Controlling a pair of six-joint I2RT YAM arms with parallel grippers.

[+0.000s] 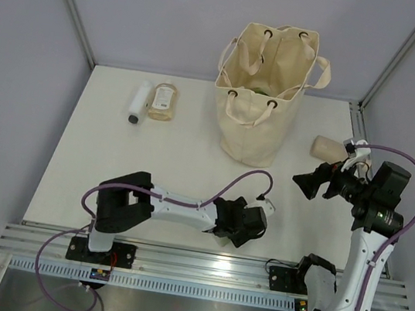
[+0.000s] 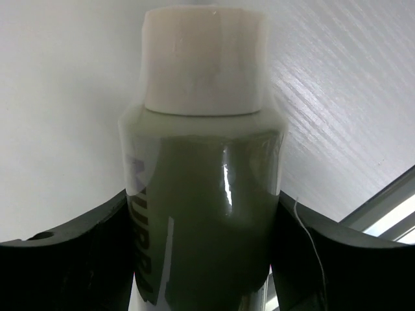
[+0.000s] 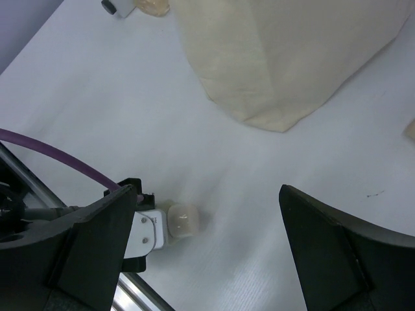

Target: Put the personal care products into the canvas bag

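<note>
Left fingers [image 2: 65, 259] squeeze the shiny green bottle [image 2: 207, 214], right fingers [image 3: 78, 246] gape empty; it may slip out before the bag [image 1: 261, 109].

Table [image 1: 113, 157] holds bag [image 1: 261, 109], tube [image 1: 139, 103], perhaps amber bottle [image 1: 164, 101].

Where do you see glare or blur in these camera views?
Left wrist: the green bottle fills the frame, slightly soft, with a bright glare streak. Right wrist: the canvas bag looks soft, no glare. Top external: even light, sharp, faint shadows.
</note>
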